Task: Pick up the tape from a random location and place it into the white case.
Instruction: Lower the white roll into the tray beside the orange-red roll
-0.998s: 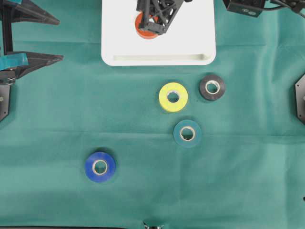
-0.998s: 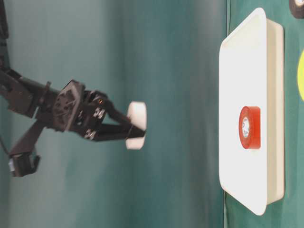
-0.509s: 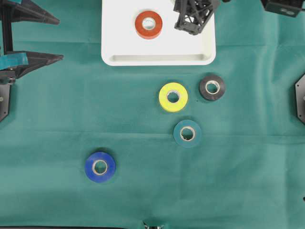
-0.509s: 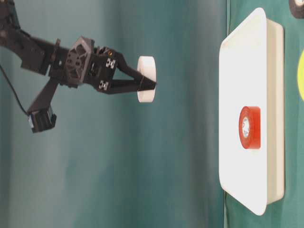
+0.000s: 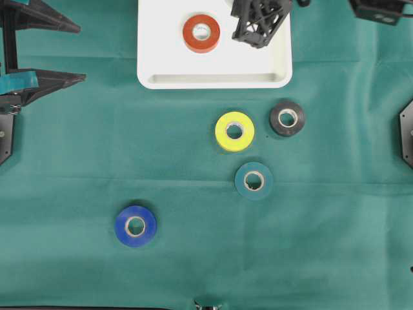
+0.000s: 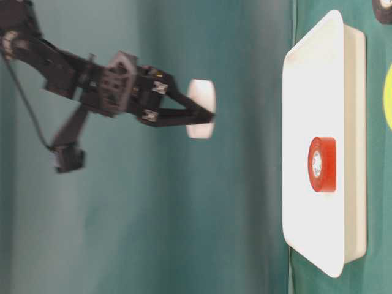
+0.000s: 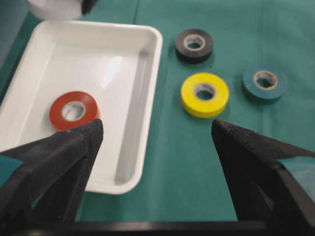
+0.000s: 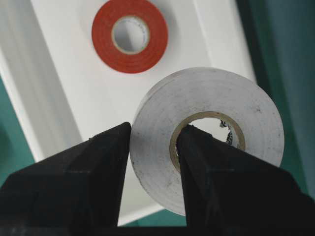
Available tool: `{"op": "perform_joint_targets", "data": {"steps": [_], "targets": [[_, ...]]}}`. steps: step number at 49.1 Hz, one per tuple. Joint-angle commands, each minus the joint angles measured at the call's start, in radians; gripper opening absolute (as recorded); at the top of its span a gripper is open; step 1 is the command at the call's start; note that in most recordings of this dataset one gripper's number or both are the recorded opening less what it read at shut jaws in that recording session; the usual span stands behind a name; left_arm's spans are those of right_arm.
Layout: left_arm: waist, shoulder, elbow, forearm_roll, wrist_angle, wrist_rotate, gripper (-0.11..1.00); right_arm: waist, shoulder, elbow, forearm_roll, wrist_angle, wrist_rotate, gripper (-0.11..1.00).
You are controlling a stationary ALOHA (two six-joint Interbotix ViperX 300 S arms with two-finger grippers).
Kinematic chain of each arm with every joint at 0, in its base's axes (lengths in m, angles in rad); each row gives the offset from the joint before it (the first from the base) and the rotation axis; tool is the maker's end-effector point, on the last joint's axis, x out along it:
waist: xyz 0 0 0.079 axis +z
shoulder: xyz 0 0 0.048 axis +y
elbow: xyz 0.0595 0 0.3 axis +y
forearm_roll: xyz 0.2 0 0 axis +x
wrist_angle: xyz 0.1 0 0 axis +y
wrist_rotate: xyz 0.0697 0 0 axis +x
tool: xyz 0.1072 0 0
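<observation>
White tape roll (image 8: 206, 147) pinched through its wall in my right gripper (image 8: 152, 147), jaws clamped. White case (image 5: 161, 58) lies directly below, red roll (image 5: 201, 33) to one side. Left gripper (image 7: 152, 142) wide, empty, farther off.
</observation>
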Motion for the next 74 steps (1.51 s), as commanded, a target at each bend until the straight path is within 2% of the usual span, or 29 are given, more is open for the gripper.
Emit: {"op": "perform_joint_targets", "data": {"steps": [1, 36, 45, 66, 68, 74], "targets": [[0.003, 0.002, -0.017, -0.002, -0.006, -0.002, 0.98, -0.006, 0.0, -0.003, -0.003, -0.031, 0.005, 0.33], [0.003, 0.003, -0.017, 0.0, -0.011, -0.002, 0.98, -0.061, 0.15, 0.227, 0.012, -0.379, 0.04, 0.34], [0.003, 0.003, -0.018, -0.002, -0.011, -0.003, 0.98, -0.078, 0.181, 0.232, 0.012, -0.396, 0.063, 0.33], [0.003, 0.003, -0.018, -0.002, -0.012, -0.003, 0.98, -0.084, 0.179, 0.229, 0.009, -0.396, 0.066, 0.33], [0.003, 0.003, -0.018, 0.0, -0.012, -0.003, 0.98, -0.084, 0.179, 0.227, 0.009, -0.399, 0.066, 0.38], [0.003, 0.003, -0.018, -0.002, -0.012, -0.003, 0.98, -0.084, 0.167, 0.229, 0.006, -0.433, 0.066, 0.76]]}}
